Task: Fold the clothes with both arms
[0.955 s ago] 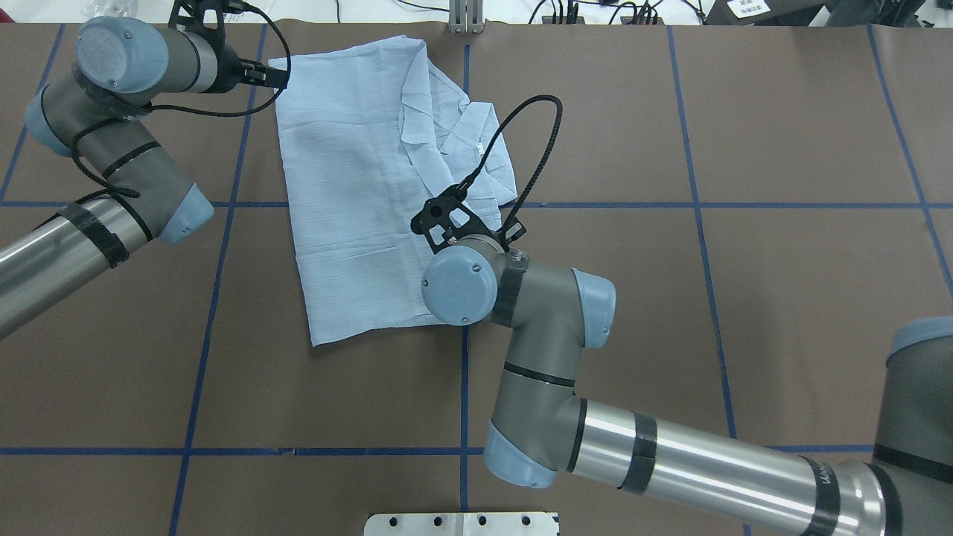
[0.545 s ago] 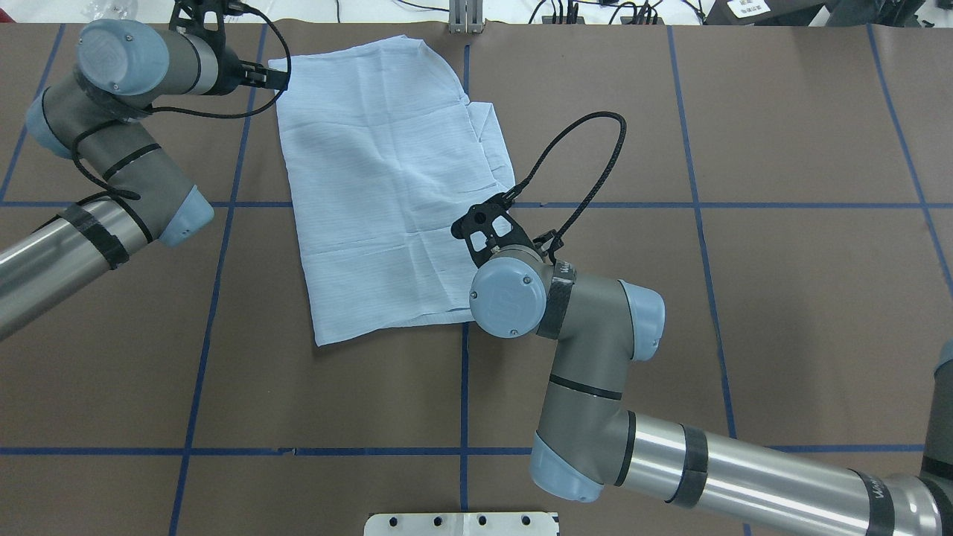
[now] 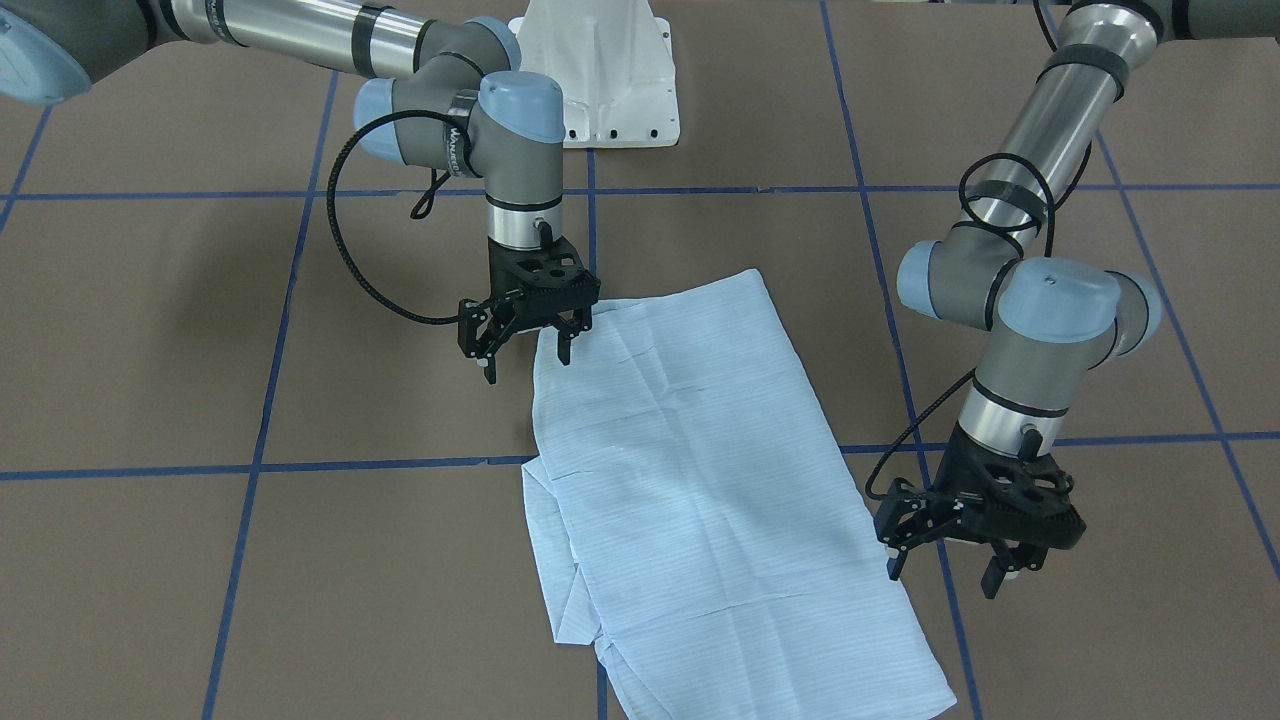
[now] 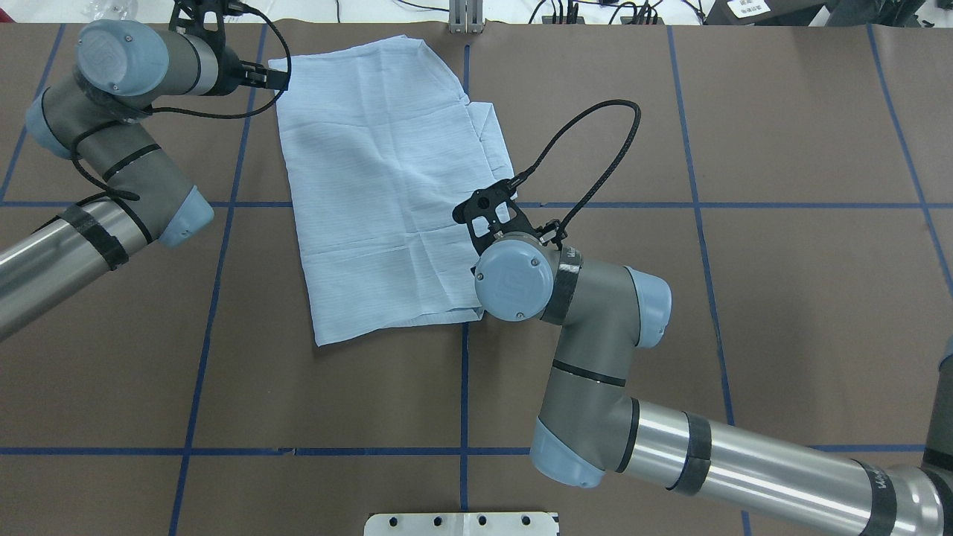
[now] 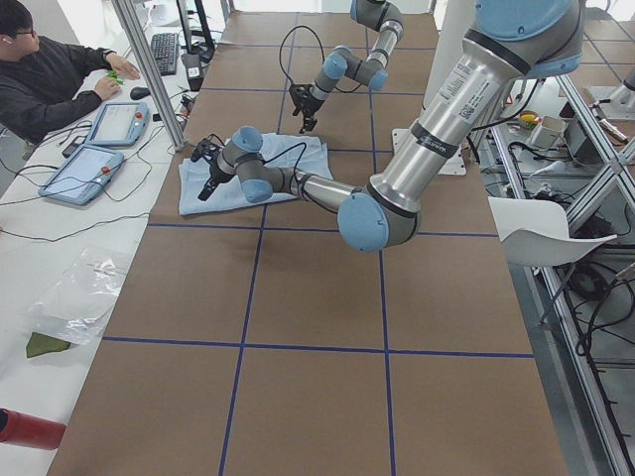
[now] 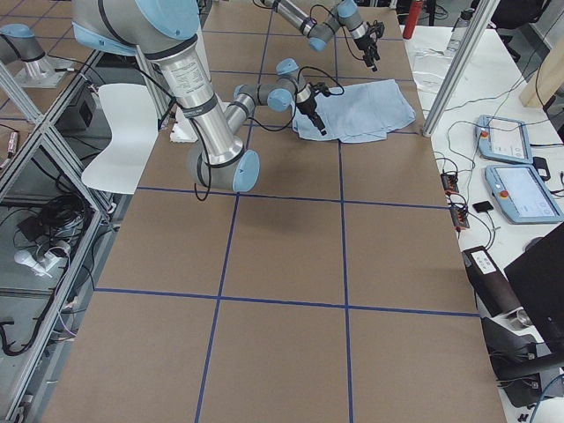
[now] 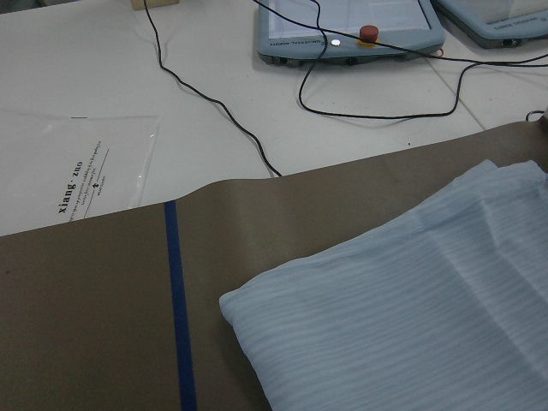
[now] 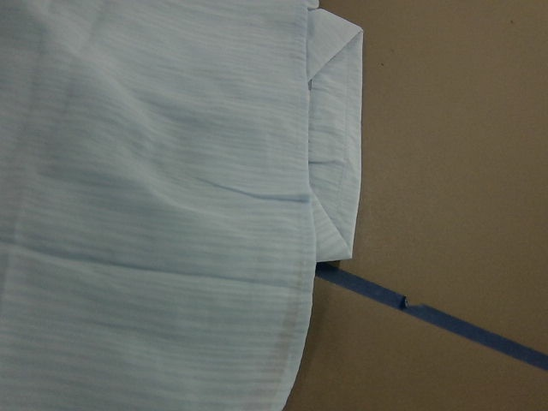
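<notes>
The clothes are one light blue striped shirt (image 3: 700, 480), folded into a flat rectangle (image 4: 372, 193) on the brown table. A narrower folded layer pokes out along one long edge (image 8: 338, 171). My right gripper (image 3: 525, 358) hangs open just above the shirt's corner nearest the robot base, with nothing between its fingers. My left gripper (image 3: 942, 575) stands open beside the opposite long edge near the far end, holding nothing. From overhead the left gripper (image 4: 277, 78) sits at the shirt's far left corner. The left wrist view shows that corner (image 7: 385, 325) lying flat.
Blue tape lines (image 4: 465, 387) grid the brown table cover. The white pedestal base (image 3: 600, 70) stands at the robot's side. Beyond the far table edge lie teach pendants (image 7: 351, 30), cables and a plastic bag (image 7: 77, 171). A person (image 5: 50, 69) sits at that bench.
A second ago a flap of the shirt was still half raised under my right gripper; it now lies flat. The right arm has moved right, to the shirt's edge. The left arm has not moved.
</notes>
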Tool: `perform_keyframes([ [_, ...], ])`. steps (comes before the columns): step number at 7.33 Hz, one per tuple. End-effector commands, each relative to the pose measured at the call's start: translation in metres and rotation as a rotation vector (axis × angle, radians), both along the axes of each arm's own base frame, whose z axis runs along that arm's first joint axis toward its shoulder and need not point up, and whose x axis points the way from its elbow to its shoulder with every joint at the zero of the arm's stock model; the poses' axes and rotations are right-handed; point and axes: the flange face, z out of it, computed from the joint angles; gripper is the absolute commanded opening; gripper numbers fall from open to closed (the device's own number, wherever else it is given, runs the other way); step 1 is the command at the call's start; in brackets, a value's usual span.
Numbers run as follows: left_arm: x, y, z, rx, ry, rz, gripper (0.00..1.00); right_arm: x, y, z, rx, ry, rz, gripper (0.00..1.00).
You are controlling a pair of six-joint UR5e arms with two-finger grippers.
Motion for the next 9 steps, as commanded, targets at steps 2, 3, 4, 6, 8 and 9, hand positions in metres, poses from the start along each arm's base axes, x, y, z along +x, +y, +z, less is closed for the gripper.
perform_keyframes([
  [2, -0.027, 0.054, -0.012, -0.003, 0.100, 0.077, 1.00, 0.024, 0.016, -0.007, -0.321, -0.282, 0.191, 0.99],
  [3, -0.038, 0.078, -0.017, -0.040, 0.172, 0.100, 1.00, 0.031, 0.024, -0.019, -0.469, -0.418, 0.339, 0.98],
  [4, -0.040, 0.103, -0.030, -0.074, 0.245, 0.106, 1.00, 0.026, 0.033, -0.022, -0.613, -0.516, 0.467, 0.97],
  [6, -0.041, 0.135, -0.036, -0.079, 0.282, 0.128, 1.00, 0.002, 0.060, -0.013, -0.743, -0.550, 0.615, 0.96],
  [8, -0.036, 0.138, -0.035, -0.085, 0.283, 0.132, 1.00, -0.019, 0.084, -0.010, -0.757, -0.504, 0.671, 0.95],
  [9, -0.036, 0.138, -0.035, -0.083, 0.282, 0.129, 1.00, -0.024, 0.089, -0.007, -0.773, -0.514, 0.702, 0.88],
])
